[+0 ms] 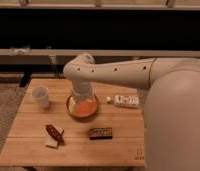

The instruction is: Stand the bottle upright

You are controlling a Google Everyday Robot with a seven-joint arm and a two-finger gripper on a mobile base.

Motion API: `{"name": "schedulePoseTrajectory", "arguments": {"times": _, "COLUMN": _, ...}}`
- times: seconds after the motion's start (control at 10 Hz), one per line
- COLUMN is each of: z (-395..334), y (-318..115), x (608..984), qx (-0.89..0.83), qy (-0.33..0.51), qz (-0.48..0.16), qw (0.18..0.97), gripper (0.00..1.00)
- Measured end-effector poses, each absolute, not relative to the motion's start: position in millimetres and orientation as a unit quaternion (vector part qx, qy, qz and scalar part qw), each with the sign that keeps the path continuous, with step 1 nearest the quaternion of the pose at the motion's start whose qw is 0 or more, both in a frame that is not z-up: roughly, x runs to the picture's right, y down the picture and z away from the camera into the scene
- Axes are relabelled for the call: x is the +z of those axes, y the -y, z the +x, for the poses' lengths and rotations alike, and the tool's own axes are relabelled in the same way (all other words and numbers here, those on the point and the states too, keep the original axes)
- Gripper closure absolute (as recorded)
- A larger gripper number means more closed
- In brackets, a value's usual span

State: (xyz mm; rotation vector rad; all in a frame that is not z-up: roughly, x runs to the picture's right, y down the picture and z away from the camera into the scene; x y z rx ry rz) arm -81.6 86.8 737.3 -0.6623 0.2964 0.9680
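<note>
Logged bottle (126, 101) lying on its side, right of centre on wooden table (28, 147), pale cap pointing left. Found gripper (82, 100) pointing down at frame centre over round orange object (85, 110), left of bottle and apart from it. Could not tell gripper opening or hold. Noted white cup (40, 96) at left, dark box (101, 133) below centre.

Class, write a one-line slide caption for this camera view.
Robot's gripper hangs over the middle of the wooden table, bottle lying on its side nearby.
</note>
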Motion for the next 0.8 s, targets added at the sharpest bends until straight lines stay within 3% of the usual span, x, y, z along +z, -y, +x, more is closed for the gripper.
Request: {"name": "schedulePoseTrajectory", "arguments": {"times": 0.8, "z": -6.7, "y": -57.9, "x": 818.0, "qx": 0.384, "qy": -0.109, "qz": -0.326, "qw": 0.857, "gripper": 0.2}}
